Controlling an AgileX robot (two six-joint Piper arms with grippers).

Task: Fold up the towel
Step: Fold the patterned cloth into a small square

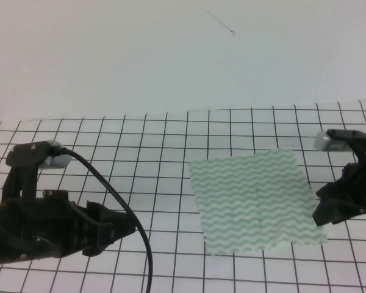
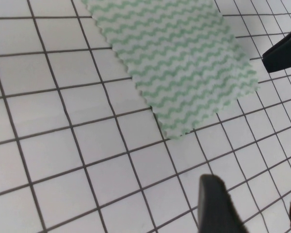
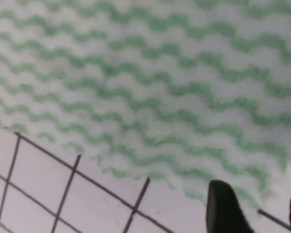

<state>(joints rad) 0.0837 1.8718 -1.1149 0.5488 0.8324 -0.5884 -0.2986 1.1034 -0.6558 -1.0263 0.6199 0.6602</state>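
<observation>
Towel point(image 1: 256, 204), white cloth with green waves, lies flat on white gridded table point(image 1: 140, 152); right gripper point(image 1: 321, 217), jaws parted, at its right edge; left gripper point(image 1: 129, 229), jaws spread, well away.

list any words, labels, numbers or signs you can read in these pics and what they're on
None: no word, number, label or sign can be read in any view.
towel: only a green wavy pattern, no print or tag showing.
table: only black grid lines.
left gripper, open, over the table's near left; right gripper, open, at the towel's right edge: both plain black, no readable marking.
</observation>
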